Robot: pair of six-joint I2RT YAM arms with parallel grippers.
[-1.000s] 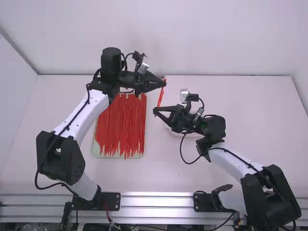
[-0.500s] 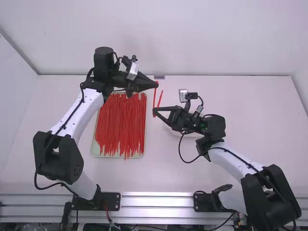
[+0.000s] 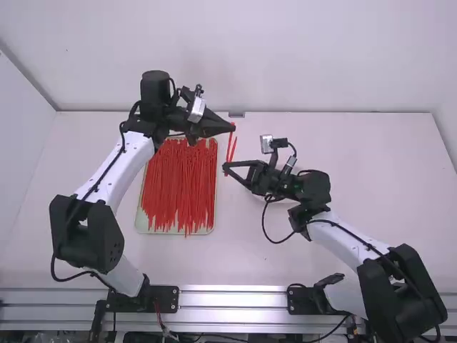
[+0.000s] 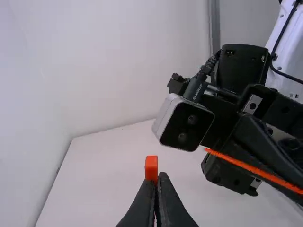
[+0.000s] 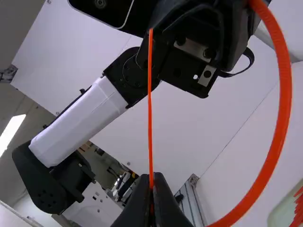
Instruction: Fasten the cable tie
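While the left claw [image 4: 155, 183] clenches the red cable tie's [image 3: 230, 148] square head, the right claw [image 5: 151, 182] pinches its thin tail above the tabletop [image 3: 357, 143]. Its smooth strap arcs, partly cut off.

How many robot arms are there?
2. The left arm is beside the tray of red ties; the right arm is near the table's middle. The left tool and right tool both pinch one red cable tie.
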